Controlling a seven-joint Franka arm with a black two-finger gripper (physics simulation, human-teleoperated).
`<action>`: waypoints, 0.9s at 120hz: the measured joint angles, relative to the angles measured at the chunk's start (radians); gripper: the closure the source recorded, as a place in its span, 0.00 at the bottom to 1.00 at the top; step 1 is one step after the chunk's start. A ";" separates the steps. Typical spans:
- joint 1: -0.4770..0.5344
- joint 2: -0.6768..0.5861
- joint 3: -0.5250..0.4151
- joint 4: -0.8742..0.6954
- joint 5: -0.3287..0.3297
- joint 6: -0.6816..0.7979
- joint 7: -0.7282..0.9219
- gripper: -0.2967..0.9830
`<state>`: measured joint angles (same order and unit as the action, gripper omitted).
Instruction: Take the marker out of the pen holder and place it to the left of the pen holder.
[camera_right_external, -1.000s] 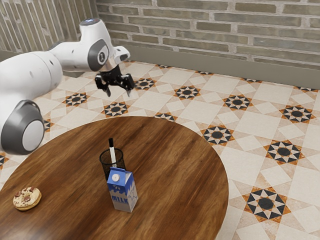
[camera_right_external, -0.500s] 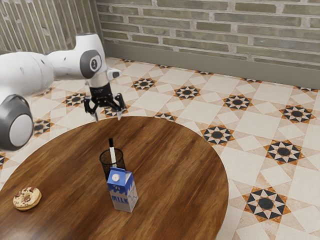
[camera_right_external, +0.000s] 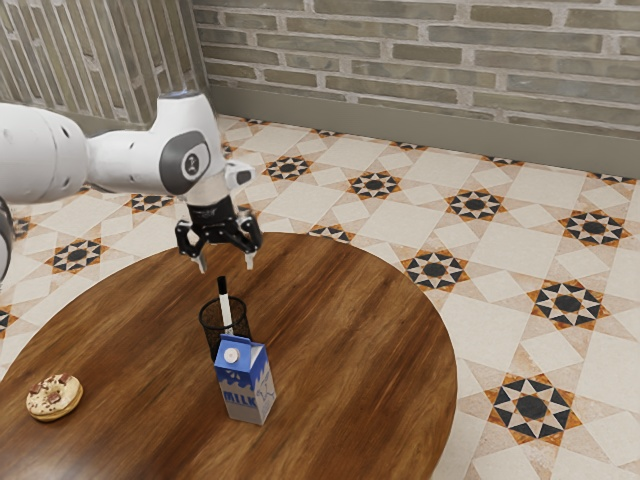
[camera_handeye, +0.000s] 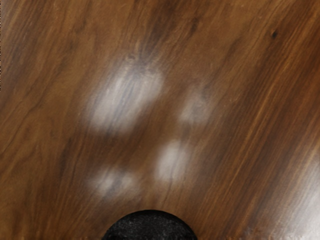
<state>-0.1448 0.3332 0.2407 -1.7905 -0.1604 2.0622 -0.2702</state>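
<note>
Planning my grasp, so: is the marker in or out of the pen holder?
In: the marker stands inside the black pen holder, its dark end above the rim.

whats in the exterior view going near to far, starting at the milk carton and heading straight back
Milk carton → pen holder with the marker standing in it → table's far edge → tiled floor → brick wall.

The black two-finger pincer (camera_right_external: 226, 267) hangs, fingers spread, apart from the slim black-and-white marker (camera_right_external: 226, 308), which stands slightly tilted in the round black mesh pen holder (camera_right_external: 210, 322). A blue-and-grey cardboard milk carton (camera_right_external: 245, 388) stands upright just beside it; a round, pale-topped cookie (camera_right_external: 54, 397) lies toward the exterior view's left on the same round brown wooden desk (camera_right_external: 350, 340)
</note>
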 joint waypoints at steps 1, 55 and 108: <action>0.000 -0.004 0.000 -0.007 0.000 0.003 -0.001 0.25; -0.038 -0.076 0.000 -0.174 0.008 0.103 -0.030 0.26; -0.046 -0.077 0.001 -0.173 0.086 0.136 -0.045 0.53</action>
<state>-0.1904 0.2561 0.2419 -1.9637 -0.0741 2.1985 -0.3153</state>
